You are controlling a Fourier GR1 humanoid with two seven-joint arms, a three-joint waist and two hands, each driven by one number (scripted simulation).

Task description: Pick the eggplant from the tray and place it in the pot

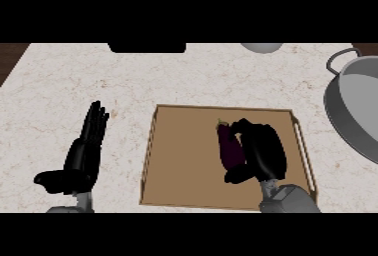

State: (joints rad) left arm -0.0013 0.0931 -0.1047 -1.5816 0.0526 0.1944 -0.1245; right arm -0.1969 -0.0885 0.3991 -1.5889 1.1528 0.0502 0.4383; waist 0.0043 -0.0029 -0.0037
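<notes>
While one eggplant [229,148] lies on one tray [177,165], right hand [262,147] (fingers curled) is right at it.

A pale, speckled stone-look counter [199,75] carries a matt brown tray [184,165] with a wood-like finish. The eggplant [229,150] shows smooth, dark purple skin with a slight sheen. At the right edge, the pot [354,110] looks like brushed grey metal. Both hands appear glossy black, the forearms matt grey.
</notes>
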